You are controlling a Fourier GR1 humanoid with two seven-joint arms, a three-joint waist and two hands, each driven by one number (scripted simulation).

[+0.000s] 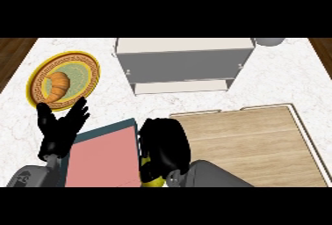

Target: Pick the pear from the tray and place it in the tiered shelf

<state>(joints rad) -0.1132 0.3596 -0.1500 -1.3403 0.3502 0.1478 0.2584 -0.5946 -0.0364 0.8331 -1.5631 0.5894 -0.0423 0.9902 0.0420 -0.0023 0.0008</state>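
Ok, status: R hand (165, 143) is curled into a clench, back of hand toward the cam, sitting over the gap between the pink mat (103, 160) and the wooden tray (259, 140). Pear (153, 181) shows only as a small yellow-green sliver just below the curled fingers, near the wrist. Fingers look wrapped on it, but most of the fruit is hidden by the hand, so can't confirm contact pts. Pear is off the tray's surface, at its left edge, above the mat's right side.

L hand (62, 127) is relaxed, fingers straight and spread, pointing up-right. Fingertips reach the lower rim of the yellow plate (39, 94); croissant (58, 85) lies on that plate just beyond the fingertips, apart from them. L palm sits beside the mat's upper-left corner.

Tiered shelf (185, 66) is well beyond the R hand's knuckles, at the far side of the marble counter (110, 105), white top and lower ledge facing the cam. Grey round obj (269, 41) at the shelf's far right corner, mostly cut off.
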